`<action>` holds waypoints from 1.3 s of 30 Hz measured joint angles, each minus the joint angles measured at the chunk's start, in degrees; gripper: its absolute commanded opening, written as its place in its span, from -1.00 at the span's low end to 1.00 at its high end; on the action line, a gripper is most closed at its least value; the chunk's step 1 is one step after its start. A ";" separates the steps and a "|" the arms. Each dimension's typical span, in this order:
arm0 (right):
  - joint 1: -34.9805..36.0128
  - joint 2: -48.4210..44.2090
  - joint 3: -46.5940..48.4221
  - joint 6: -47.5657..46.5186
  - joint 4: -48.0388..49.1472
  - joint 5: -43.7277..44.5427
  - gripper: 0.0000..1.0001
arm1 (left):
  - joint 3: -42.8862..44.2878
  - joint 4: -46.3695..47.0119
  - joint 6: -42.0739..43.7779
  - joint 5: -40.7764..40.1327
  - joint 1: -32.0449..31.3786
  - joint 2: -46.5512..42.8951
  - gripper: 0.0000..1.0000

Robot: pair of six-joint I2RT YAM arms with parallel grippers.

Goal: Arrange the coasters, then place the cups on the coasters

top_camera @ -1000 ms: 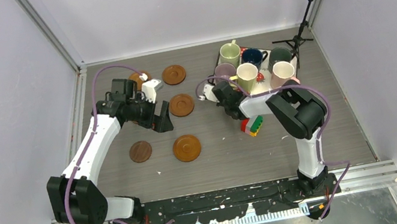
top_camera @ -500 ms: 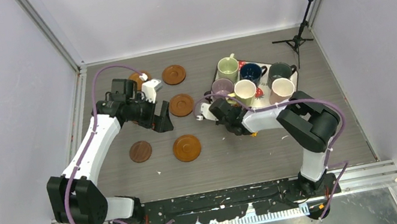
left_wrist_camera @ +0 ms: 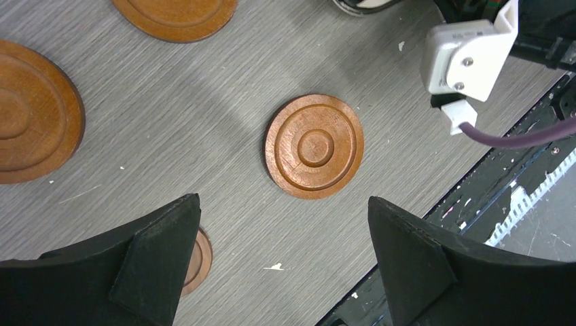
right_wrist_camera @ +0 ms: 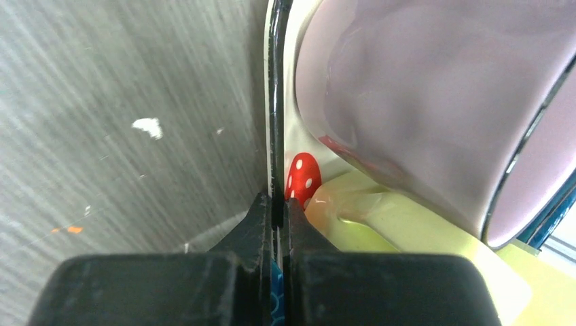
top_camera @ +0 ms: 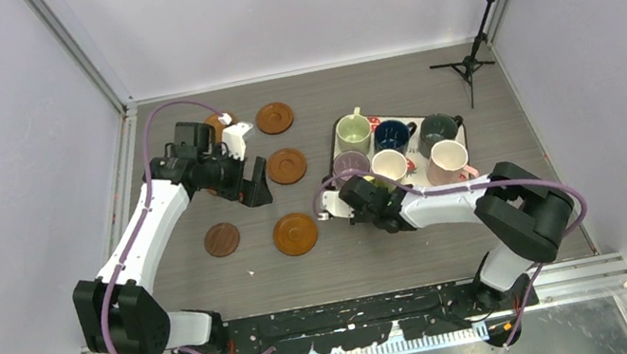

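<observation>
Well, right gripper point(right_wrist_camera: 278, 204) pinches tray rim point(right_wrist_camera: 274, 102) beside mauve cup point(right_wrist_camera: 421, 88)

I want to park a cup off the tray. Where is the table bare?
Bare: the near strip in front of the near coasters, and the far gap between the back coaster and the tray. Crowded: the tray, packed with cups, its rim pinched by the right tool.

Coaster point(top_camera: 211, 119) half hidden behind left arm point(top_camera: 167, 199), dark coaster point(left_wrist_camera: 199, 258) behind pincer finger point(left_wrist_camera: 159, 261); mauve cup point(right_wrist_camera: 421, 102) blurred, cropped
</observation>
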 measured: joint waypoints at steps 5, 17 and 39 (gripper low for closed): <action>1.46 -2.54 -1.60 -0.24 -1.84 -1.62 -0.99 | 0.90 -0.31 0.00 0.02 0.00 0.00 0.92; 2.89 -7.91 -3.58 -1.57 -8.44 -6.21 -0.18 | 1.68 -1.44 0.02 0.04 0.00 0.44 0.94; -8.61 -20.74 16.98 17.03 -24.33 -23.04 0.48 | 25.92 -6.75 4.76 -1.95 -0.57 17.77 0.99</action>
